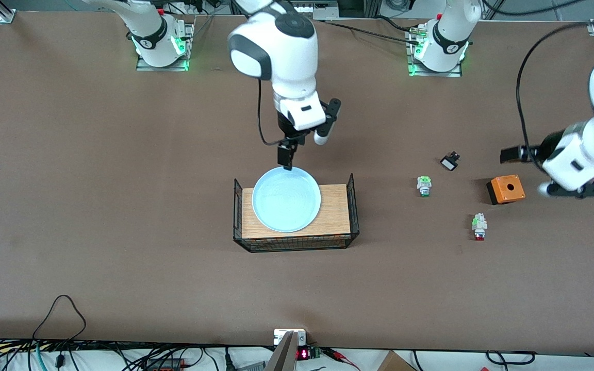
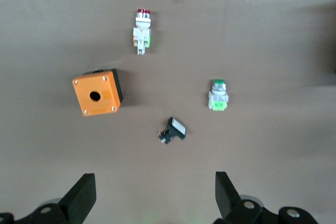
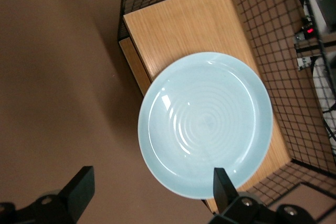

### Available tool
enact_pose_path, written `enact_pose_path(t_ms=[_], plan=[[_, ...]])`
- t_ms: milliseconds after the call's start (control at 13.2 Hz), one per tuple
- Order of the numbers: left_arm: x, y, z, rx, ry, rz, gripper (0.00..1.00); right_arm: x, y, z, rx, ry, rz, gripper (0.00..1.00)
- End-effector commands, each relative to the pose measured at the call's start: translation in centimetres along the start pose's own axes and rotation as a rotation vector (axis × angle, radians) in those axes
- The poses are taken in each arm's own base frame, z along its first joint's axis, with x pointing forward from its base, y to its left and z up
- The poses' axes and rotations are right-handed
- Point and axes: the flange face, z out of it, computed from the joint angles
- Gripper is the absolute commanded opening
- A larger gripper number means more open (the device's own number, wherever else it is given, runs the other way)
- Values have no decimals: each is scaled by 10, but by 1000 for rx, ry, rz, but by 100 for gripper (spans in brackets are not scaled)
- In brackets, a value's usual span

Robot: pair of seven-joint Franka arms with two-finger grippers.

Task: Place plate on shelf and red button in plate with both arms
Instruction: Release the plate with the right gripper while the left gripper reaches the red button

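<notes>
The pale light-blue plate [image 1: 286, 200] lies on a wooden board in a wire basket; it also shows in the right wrist view [image 3: 206, 123]. My right gripper [image 1: 286, 154] hangs open and empty just over the plate's rim; in its wrist view [image 3: 151, 195] one finger is over the rim and one is over bare table. The red button [image 1: 479, 226] lies on the table toward the left arm's end, nearer to the camera than the orange box; the left wrist view [image 2: 142, 32] shows it too. My left gripper [image 1: 512, 154] is open and empty in the air by the orange box, also in its wrist view [image 2: 152, 198].
The wire basket [image 1: 297, 243] holds the wooden board [image 1: 335, 208]. An orange box with a hole [image 1: 505, 189], a green-capped switch [image 1: 424, 186] and a small black part [image 1: 450, 161] lie near the red button. Cables run along the table's near edge.
</notes>
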Motion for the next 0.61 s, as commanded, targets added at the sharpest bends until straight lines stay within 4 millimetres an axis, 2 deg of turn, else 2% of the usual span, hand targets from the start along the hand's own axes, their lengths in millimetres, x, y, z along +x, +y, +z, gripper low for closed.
enact_pose_path(t_ms=[0, 76, 228, 380, 532], plan=[[37, -15, 55, 15, 37, 47, 100, -38, 50, -36, 51, -39, 129, 100], [46, -15, 79, 16, 80, 68, 100, -54, 70, -45, 79, -55, 188, 100], [65, -19, 137, 15, 149, 75, 100, -99, 130, -59, 147, -66, 334, 100], [78, -26, 183, 17, 201, 130, 100, -133, 166, -75, 138, -77, 417, 100], [98, -40, 226, 25, 272, 184, 100, -174, 207, -72, 136, -113, 508, 100]])
